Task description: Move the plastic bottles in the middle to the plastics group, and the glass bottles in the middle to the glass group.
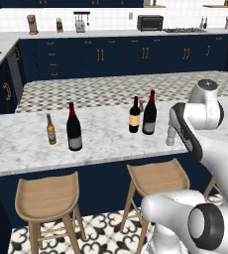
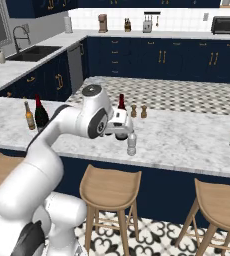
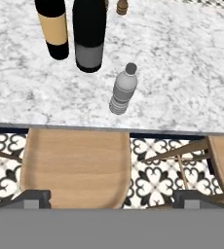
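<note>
Two dark fingertips point(image 3: 36, 198) of the gripper point(image 3: 111, 199) stand wide apart at the hand view's bottom edge, holding nothing. Above them, at centre frame, stands the small pale bottle point(image 3: 123, 90) near the marble counter's point(image 3: 192, 73) edge. Farther, upper left, stand both wine bottles point(image 3: 89, 34).
</note>
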